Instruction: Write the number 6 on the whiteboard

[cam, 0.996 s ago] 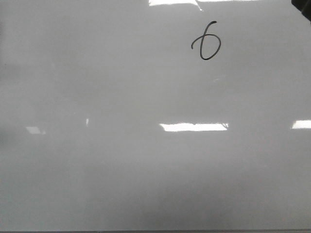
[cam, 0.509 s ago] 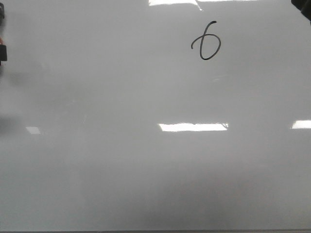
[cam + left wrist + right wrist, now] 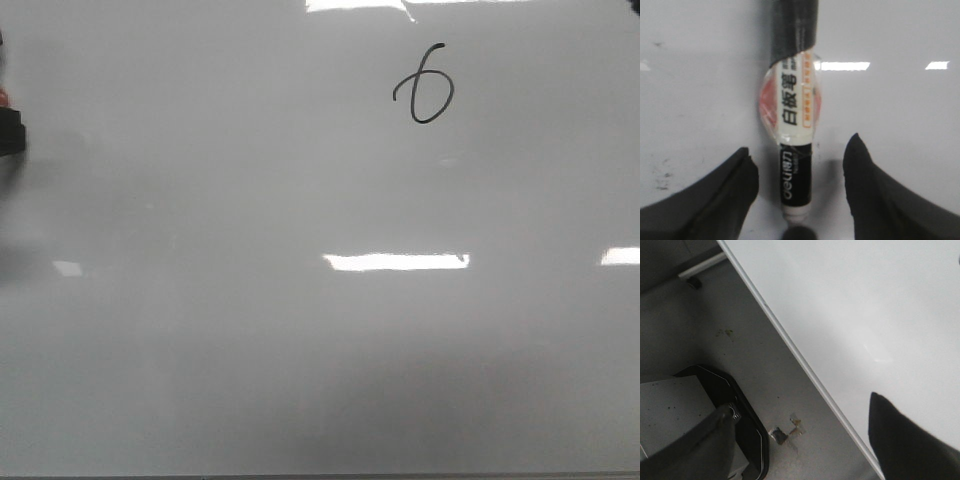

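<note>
Both arms' fingers spread wide, marker between the left pair (number 6 drawn).

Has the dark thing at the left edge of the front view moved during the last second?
Yes. The dark object was absent, then appeared at the left edge and has come lower and further in over the whiteboard, while the number 6 stayed put.
</note>
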Tool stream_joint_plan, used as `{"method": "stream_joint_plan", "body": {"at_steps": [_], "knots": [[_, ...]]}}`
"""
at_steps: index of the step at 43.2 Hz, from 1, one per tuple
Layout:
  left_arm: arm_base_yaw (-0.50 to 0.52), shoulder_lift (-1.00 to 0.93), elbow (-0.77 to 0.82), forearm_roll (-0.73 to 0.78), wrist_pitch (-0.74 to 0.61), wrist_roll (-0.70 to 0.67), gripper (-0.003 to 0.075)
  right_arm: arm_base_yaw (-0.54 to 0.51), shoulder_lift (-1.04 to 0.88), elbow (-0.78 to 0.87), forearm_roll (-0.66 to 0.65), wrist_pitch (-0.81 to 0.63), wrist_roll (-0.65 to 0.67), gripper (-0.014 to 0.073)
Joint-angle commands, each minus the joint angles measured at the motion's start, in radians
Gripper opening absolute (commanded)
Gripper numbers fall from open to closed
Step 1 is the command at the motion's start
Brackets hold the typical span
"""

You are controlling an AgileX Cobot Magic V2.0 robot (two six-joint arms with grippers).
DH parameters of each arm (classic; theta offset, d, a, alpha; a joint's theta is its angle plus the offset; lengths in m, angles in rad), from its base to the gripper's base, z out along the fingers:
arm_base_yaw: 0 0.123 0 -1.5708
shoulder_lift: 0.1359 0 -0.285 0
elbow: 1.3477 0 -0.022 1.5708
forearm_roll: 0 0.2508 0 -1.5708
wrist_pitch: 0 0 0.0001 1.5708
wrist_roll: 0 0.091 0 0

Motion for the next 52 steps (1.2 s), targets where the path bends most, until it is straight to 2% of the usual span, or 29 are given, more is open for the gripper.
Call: {"method": "stream_joint_plan", "body": {"at_steps": [1,6,11,20,27,36,46,50,52], "knots": [[0.001,-0.078,-0.038,-0.012,0.028,0.002,0.0409,-0.005,-0.015,-0.081,-0.134,0.041,0.171,0.0572],[0.001,-0.164,-0.07,0.011,0.18,0.002,0.0409,-0.005,-0.03,-0.12,-0.268,0.104,0.347,0.0572],[0.001,-0.242,-0.126,0.064,0.37,0.002,0.0409,-0.005,-0.08,-0.117,-0.336,0.082,0.454,0.0572],[-0.001,-0.38,-0.299,0.084,0.888,0.002,0.0408,-0.005,-0.209,-0.079,-0.338,0.038,0.494,0.0572],[-0.001,-0.474,-0.41,0.07,1.203,0.002,0.0408,-0.005,-0.278,-0.045,-0.338,0.029,0.524,0.0572],[-0.001,-0.605,-0.423,0.016,1.337,0.107,0.0408,-0.005,-0.307,-0.005,-0.338,0.024,0.526,0.0572],[-0.001,-0.689,-0.421,-0.035,1.347,0.179,0.0401,-0.005,-0.306,0.001,-0.338,-0.02,0.526,0.0572],[-0.001,-0.69,-0.421,-0.035,1.347,0.179,0.0361,-0.005,-0.306,0.001,-0.338,-0.037,0.526,0.0549],[-0.001,-0.69,-0.421,-0.035,1.347,0.179,0.0326,-0.005,-0.306,0.001,-0.337,-0.039,0.526,0.0503]]}}
